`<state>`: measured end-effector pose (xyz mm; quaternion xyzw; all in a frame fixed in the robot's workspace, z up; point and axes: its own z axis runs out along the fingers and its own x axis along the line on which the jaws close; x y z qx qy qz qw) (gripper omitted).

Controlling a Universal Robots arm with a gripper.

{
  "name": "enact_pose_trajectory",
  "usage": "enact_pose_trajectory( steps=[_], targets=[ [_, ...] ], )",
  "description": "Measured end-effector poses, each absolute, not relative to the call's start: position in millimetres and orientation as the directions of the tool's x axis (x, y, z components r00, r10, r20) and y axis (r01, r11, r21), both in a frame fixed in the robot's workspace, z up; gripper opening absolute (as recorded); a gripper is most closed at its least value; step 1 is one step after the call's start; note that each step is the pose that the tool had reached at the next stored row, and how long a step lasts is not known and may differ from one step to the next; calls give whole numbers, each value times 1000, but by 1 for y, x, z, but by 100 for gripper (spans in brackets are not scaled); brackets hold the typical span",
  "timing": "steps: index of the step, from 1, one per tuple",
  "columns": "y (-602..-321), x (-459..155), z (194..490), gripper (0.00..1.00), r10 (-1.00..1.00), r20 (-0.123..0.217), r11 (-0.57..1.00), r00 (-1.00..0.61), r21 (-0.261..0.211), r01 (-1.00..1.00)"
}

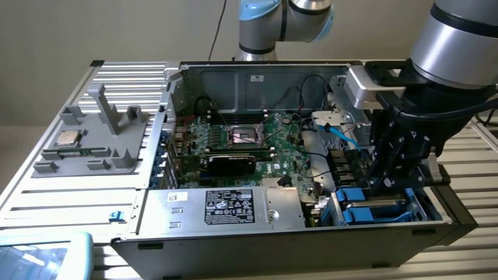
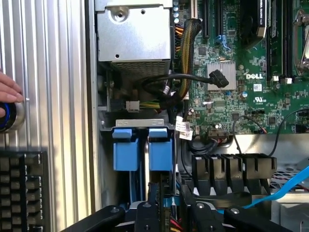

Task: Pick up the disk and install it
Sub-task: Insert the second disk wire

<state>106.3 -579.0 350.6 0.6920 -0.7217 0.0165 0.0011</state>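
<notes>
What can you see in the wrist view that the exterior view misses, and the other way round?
Wrist view alone: a person's hand on a round knob and a black keyboard beside the case. Exterior view alone: the grey holder tray carrying a small silver chip, and the arm reaching down. Both share the green motherboard, the silver box, the blue drive carriers in their bay, and the end effector.

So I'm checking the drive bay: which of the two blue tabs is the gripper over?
The blue tab nearer the motherboard; the gripper sits in line with it, while the other tab lies toward the case wall.
</notes>
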Motion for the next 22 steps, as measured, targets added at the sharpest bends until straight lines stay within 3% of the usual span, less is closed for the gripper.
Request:
enact_pose_trajectory(
  steps=[9,22],
  targets=[
    [-578,109,373,30,-999,29,41,-42,-22,-999],
    [-577,110,374,30,-999,29,41,-42,-22,-999]
  ],
)
